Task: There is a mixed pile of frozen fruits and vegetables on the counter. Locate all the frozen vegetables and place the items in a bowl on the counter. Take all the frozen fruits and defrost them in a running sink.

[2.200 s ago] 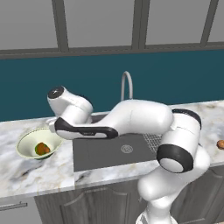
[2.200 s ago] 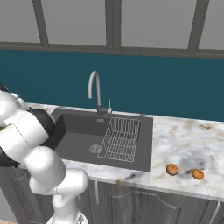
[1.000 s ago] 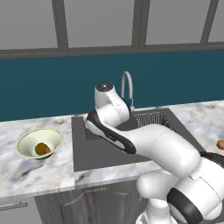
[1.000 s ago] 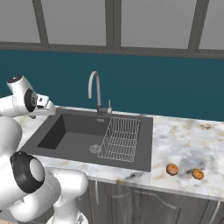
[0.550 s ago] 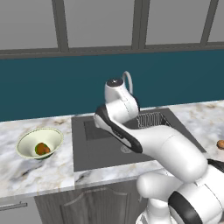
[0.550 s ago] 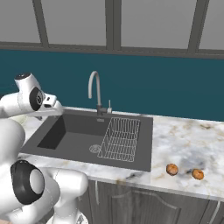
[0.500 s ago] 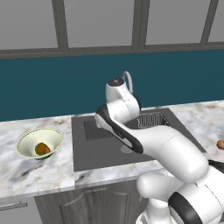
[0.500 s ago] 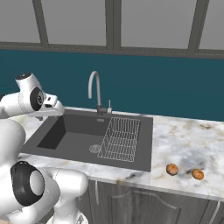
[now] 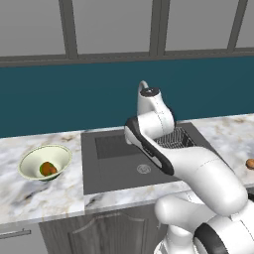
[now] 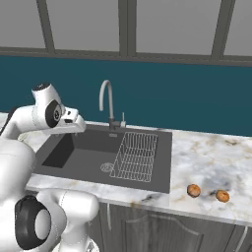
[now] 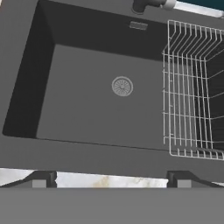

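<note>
One bowl sits at the left on the counter, with a brown-orange piece inside it. Right of it is the dark sink with its round drain and wire rack. Above the sink hangs the gripper, its fingers wide apart and holding nothing. Two orange fruits lie far right on the counter, near each other.

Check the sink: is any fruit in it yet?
Empty. The sink shows only its drain and wire rack; two orange pieces lie on the counter.
</note>
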